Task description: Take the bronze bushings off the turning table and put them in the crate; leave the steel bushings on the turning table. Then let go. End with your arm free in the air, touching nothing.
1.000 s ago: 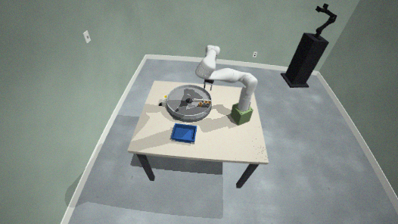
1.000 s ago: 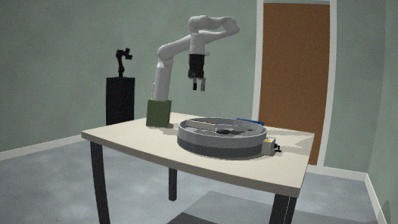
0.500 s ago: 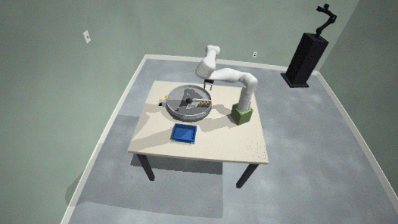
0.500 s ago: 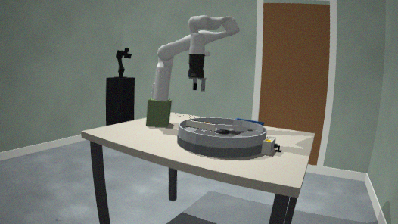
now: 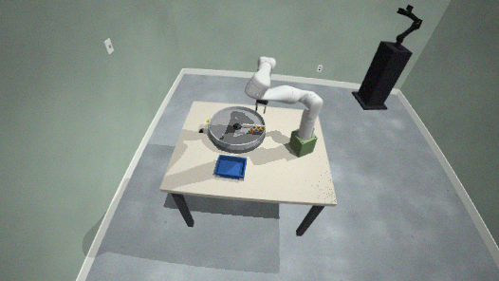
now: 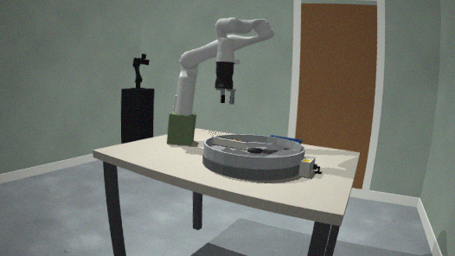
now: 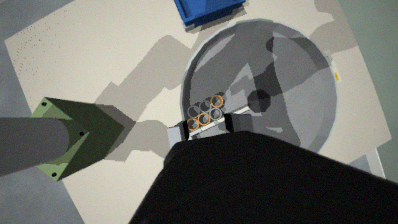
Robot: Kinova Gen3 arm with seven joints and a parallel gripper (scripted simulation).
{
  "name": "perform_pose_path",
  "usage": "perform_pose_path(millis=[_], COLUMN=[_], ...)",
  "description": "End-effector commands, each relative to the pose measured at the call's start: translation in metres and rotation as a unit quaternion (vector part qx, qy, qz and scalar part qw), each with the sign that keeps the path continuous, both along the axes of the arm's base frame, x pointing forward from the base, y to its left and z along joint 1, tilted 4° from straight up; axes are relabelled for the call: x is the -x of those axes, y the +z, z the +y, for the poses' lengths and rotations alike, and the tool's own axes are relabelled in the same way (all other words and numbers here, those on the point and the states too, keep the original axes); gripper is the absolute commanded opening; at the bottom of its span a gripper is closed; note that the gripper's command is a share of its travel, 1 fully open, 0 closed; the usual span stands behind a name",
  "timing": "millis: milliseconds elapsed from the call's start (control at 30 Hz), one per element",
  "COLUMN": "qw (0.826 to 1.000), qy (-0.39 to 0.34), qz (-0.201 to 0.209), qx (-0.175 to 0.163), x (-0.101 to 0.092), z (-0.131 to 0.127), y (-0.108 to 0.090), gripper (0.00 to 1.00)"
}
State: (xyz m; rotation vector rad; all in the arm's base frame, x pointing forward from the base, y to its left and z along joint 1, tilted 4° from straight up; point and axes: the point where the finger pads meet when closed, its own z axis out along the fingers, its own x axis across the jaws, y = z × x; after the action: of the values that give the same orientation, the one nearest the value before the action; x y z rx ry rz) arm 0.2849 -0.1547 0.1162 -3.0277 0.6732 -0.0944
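Gripper (image 5: pixel 261 107) (image 6: pixel 227 97) (image 7: pixel 206 124): fingers wide apart, pointing down, nothing between them. It hangs in the air, well above the tabletop (image 5: pixel 280 182) (image 6: pixel 173 162) (image 7: pixel 135 60) and touching nothing.

Task pieces: six ring-shaped bushings on the turning table (image 5: pixel 223 138) (image 6: pixel 253 162) (image 7: pixel 310 85), grouped in two rows of three near the rim on the arm-base side. Three are bronze bushings (image 5: pixel 251 131) (image 7: pixel 211 103), three are steel bushings (image 7: pixel 221 115). In the wrist view, the upper row reads steel, steel, bronze from left to right; the lower row bronze, bronze, steel. The lower row lies alongside a pale divider bar (image 6: pixel 229 144) (image 7: pixel 241 110) running from the dark hub (image 5: pixel 237 126) (image 6: pixel 254 150) (image 7: pixel 259 100) toward the rim.

Relation to gripper: bushings lie well below the fingertips. In the wrist view the group appears just above the gap between them; in the top view the gripper shows beyond the group, toward the table's far edge.

Blue crate (image 5: pixel 231 167) (image 6: pixel 285 138) (image 7: pixel 212 11): on the tabletop beside the turning table, apart from it. All three bronze bushings are outside the crate.
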Motion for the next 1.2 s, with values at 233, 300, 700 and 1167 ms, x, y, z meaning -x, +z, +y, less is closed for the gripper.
perform_pose_path(millis=[233, 300, 700, 1167], qw=[1.000, 1.000, 1.000, 1.000], qy=[0.000, 0.000, 0.000, 0.000], qz=[-0.001, -0.001, -0.001, -0.001], qx=[0.000, 0.000, 0.000, 0.000], x=[0.000, 0.000, 0.000, 0.000], z=[0.000, 0.000, 0.000, -0.004], y=[0.000, 0.000, 0.000, -0.010], gripper=[1.00, 1.00, 1.00, 1.00])
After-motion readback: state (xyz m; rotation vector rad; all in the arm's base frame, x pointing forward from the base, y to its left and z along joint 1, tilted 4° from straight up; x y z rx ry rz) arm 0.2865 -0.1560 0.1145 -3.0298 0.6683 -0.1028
